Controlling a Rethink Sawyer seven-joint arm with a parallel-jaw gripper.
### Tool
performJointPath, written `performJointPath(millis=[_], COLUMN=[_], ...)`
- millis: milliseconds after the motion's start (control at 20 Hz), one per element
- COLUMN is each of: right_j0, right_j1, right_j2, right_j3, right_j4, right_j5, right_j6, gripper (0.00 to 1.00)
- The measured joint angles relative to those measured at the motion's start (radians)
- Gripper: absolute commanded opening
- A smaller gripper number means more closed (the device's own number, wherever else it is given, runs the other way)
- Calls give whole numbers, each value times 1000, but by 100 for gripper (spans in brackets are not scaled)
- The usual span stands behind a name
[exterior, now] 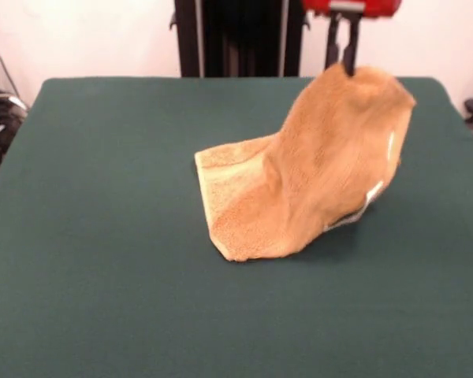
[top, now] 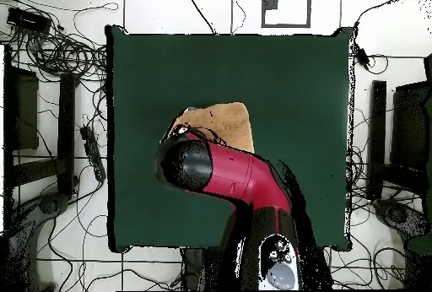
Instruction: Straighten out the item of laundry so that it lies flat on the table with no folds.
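Looking from the near edge of the counter [exterior: 102, 315], I see open green cloth, bare right across the front. Past it, around the middle, the towel [exterior: 299, 189] rises like a tent: its lower left corner rests on the counter, its upper right corner is lifted. At that peak, the fingers [exterior: 349, 69] are closed on the cloth, pinching it. I judge the towel soft, light and limp; it should drape and slide easily, with terry that is not slippery. A corner or border band seems the best hold. A white tag [exterior: 374, 193] shows on the right side. Room is wide on every side, and the counter's edges are well apart from the towel.
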Motion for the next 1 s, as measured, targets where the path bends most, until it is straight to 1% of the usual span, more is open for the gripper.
performJointPath(millis=[150, 400, 500, 600, 650, 800, 950, 1000], right_j0=[6, 40, 60, 93, 111, 132, 168, 190], right_j1=[43, 144, 176, 206, 218, 229, 244, 254], right_j2=[-22, -98, -133, -177, -198, -217, -249, -269], right_j3=[-17, -49, -53, -53, -53, -52, -52, -52], right_j4=[-7, 5, 28, 79, 111, 159, 225, 260], right_j5=[-115, -404, -495, -570, -590, -594, -593, -594], right_j6=[0, 0, 0, 0, 0, 0, 0, 0], gripper=[0, 0, 0, 0, 0, 0, 0, 0])
